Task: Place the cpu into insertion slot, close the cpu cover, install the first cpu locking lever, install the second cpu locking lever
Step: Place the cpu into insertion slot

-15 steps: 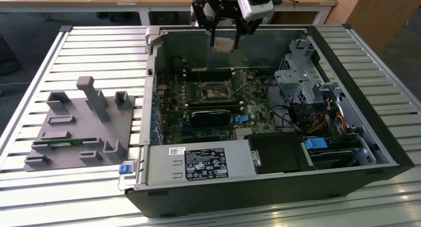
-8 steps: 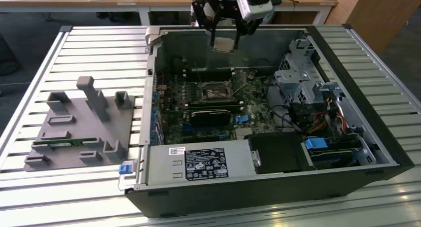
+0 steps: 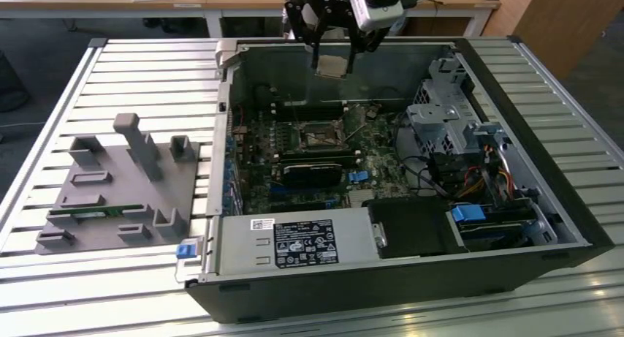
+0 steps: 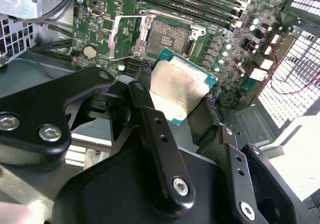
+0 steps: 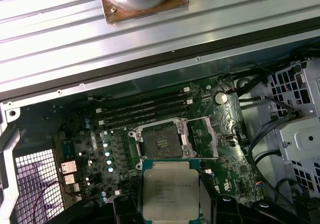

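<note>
Black gripper (image 4: 177, 84) pinching cpu (image 4: 175, 98), insertion slot (image 4: 167, 36) uncovered

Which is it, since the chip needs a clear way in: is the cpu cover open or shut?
Open. In both wrist views the cpu cover is swung to one side of the insertion slot, whose dark centre is bare.

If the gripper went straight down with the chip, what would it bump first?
Probably the open insertion slot or its metal frame; the cpu in the gripper would touch first. Depth is unclear.
</note>
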